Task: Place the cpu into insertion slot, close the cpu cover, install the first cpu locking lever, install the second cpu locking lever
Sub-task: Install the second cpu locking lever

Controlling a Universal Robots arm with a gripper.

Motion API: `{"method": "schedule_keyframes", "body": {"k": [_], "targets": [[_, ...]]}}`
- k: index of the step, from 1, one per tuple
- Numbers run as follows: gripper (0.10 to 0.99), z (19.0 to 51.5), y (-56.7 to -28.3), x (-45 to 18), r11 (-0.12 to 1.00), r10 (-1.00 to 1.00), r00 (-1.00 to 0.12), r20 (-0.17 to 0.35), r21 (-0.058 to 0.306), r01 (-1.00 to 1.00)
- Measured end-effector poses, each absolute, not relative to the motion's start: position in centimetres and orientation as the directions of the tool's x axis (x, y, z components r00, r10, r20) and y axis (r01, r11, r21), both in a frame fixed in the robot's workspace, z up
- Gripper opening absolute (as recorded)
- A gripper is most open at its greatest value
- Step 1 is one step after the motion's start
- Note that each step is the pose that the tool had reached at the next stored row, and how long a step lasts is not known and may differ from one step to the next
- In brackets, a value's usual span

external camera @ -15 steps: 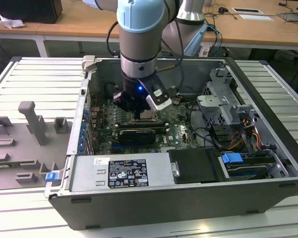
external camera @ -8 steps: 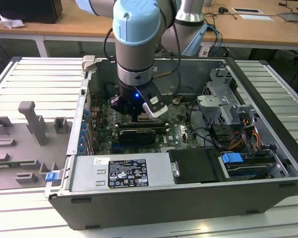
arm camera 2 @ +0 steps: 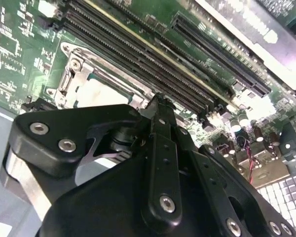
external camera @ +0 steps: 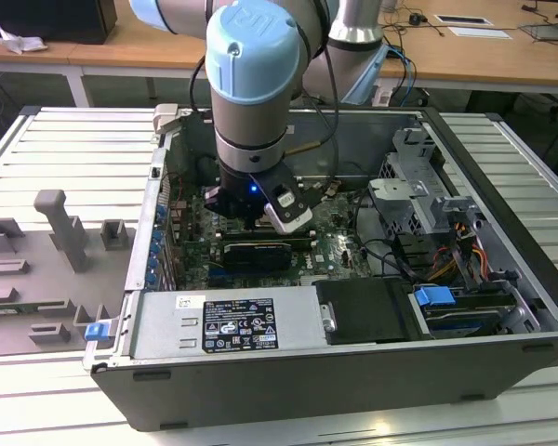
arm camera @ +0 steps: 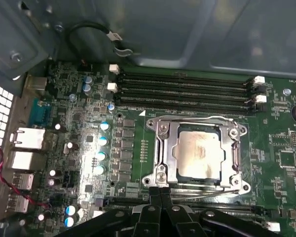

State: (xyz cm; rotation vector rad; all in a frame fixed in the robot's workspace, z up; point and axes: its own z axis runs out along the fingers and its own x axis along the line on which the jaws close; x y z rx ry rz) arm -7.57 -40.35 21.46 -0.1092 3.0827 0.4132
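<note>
Open grey computer case [external camera: 502,307] lay on a ribbed metal bench [external camera: 74,149], wooden desks behind it.

The cpu [arm camera: 199,153], a flat square chip with a pale silver-grey top, sat inside the insertion slot [arm camera: 160,150], the metal-rimmed square socket on the green motherboard [arm camera: 286,143]. The cpu cover [arm camera: 232,136], a thin silvery frame plate with a square window, lay flat over it, chip showing through the window. So placing looked done, and the cover appeared closed. Thin wire levers ran along the socket's edges; whether either was latched, I could not tell.

My gripper [arm camera: 161,196] hung low over the socket's edge, black fingertips drawn together, nothing between them. In the second wrist view the tips [arm camera 2: 160,106] sat just beside the frame's rim; touching or not, unclear.

Room was tight. Long black memory slots [arm camera: 182,91] ran close along one side of the socket, a further dark slot beside my fingers. In the exterior view, case walls, a drive cage [external camera: 418,186] and the grey power supply box [external camera: 232,325] hemmed the arm; approach was open only from above.
</note>
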Motion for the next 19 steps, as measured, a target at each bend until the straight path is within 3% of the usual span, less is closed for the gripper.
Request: {"method": "schedule_keyframes", "body": {"k": [19], "targets": [[0.106, 19.4, -40.4, -8.2, 0.942, -0.063, -0.997, -0.043, 0.329, -0.074]]}}
